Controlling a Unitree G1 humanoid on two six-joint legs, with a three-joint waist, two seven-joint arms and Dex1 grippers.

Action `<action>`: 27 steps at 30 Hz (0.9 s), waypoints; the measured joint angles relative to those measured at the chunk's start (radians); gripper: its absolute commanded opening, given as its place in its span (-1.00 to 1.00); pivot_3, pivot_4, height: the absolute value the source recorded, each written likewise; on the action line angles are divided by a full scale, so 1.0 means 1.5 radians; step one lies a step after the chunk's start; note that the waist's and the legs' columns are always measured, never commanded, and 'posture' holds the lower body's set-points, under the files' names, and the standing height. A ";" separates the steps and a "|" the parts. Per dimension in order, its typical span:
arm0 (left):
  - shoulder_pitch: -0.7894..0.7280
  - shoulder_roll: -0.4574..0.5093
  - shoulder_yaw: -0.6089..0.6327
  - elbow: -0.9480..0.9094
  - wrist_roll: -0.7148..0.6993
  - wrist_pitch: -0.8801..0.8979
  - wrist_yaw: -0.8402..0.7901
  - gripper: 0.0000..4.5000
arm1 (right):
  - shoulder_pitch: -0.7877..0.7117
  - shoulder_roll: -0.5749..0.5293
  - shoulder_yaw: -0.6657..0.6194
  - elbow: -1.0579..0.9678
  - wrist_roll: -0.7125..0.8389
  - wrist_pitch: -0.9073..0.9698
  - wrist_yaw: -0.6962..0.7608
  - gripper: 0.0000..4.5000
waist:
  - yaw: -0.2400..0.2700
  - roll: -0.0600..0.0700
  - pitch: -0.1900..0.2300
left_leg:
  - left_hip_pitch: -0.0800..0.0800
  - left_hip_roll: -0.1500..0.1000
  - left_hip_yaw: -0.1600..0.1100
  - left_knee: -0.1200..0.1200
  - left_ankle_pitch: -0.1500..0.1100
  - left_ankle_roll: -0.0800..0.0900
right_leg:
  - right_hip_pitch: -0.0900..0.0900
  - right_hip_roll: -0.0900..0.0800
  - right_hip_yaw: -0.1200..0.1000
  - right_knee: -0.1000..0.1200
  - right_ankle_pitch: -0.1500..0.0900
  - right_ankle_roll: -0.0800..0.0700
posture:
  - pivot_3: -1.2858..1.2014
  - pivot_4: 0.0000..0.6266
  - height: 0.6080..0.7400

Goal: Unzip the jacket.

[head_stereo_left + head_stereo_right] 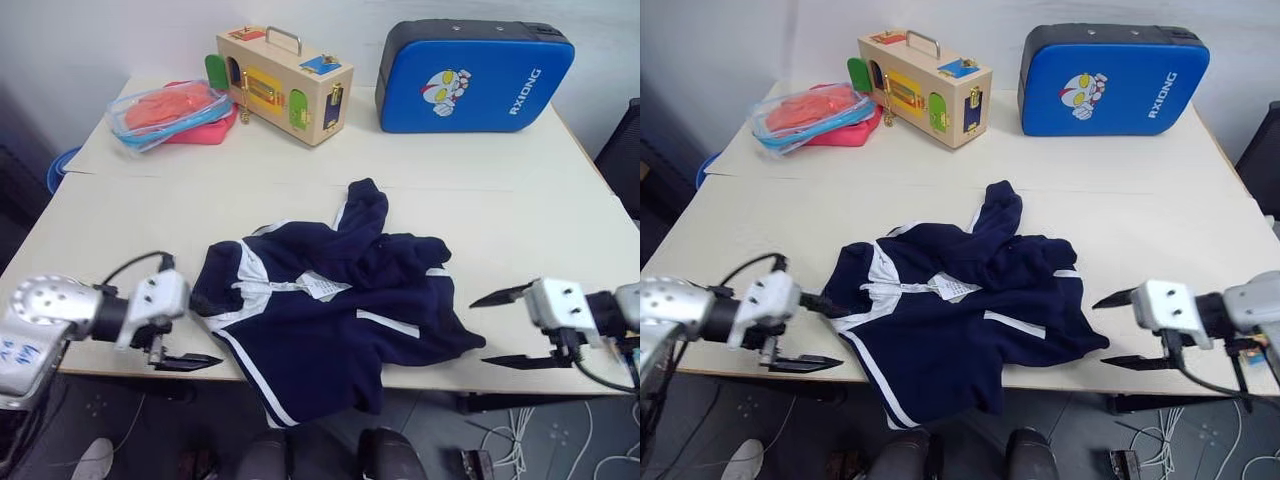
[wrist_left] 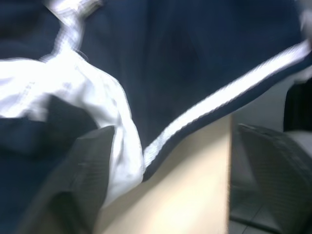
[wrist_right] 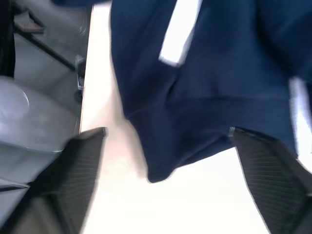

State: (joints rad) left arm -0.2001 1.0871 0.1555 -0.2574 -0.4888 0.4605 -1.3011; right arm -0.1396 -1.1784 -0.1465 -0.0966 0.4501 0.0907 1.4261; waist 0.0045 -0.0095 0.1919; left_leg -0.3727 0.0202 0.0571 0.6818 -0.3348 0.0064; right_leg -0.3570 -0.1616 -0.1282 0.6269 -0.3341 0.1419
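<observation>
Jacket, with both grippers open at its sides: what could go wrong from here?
The jacket lies crumpled, its hem hanging over the table edge, so a pull could drag it off. Its zipper looks buried in folds near the paper tag; the left gripper or right gripper might pinch only loose fabric.

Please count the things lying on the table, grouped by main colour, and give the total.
Blue: 2, the jacket and the padded case
Wood colour: 1, the latch box
Red or orange: 2, the clear pouch with orange contents and the pinkish-red item under it
Total: 5
</observation>
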 measured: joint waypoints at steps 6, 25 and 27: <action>-0.343 -0.114 -0.102 0.126 0.009 0.051 0.015 1.00 | -0.104 0.011 -0.042 -0.052 0.126 0.182 -0.059 0.99 | 0.016 0.001 0.000 | -0.001 -0.004 0.001 0.001 0.000 0.000 | 0.000 0.000 -0.002 0.000 0.000 0.000 | 0.03 -0.52 1.00; -0.667 -0.478 -0.340 0.797 0.311 -0.356 -0.064 1.00 | -0.106 0.121 0.046 -0.124 -0.034 0.185 -0.255 0.99 | 0.011 -0.001 0.000 | -0.014 -0.005 0.005 0.003 0.000 0.001 | -0.012 0.000 -0.004 0.001 0.001 0.001 | 0.03 -0.52 1.00; -0.667 -0.482 -0.346 0.810 0.332 -0.382 -0.066 1.00 | -0.169 0.149 0.086 -0.071 -0.081 0.154 -0.266 0.99 | 0.010 -0.001 0.000 | -0.014 -0.005 0.005 0.003 0.000 0.001 | -0.012 0.000 -0.004 0.001 0.001 0.001 | 0.03 -0.52 1.00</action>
State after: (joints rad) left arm -1.2006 0.3645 -0.3638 0.9573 0.0092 -0.1125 -1.3995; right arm -0.3936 -0.9548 -0.0168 -0.2036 0.3283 0.3213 1.0264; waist 0.0189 -0.0111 0.1926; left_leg -0.3935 0.0131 0.0649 0.6867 -0.3345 0.0074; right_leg -0.3751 -0.1618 -0.1335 0.6290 -0.3332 0.1435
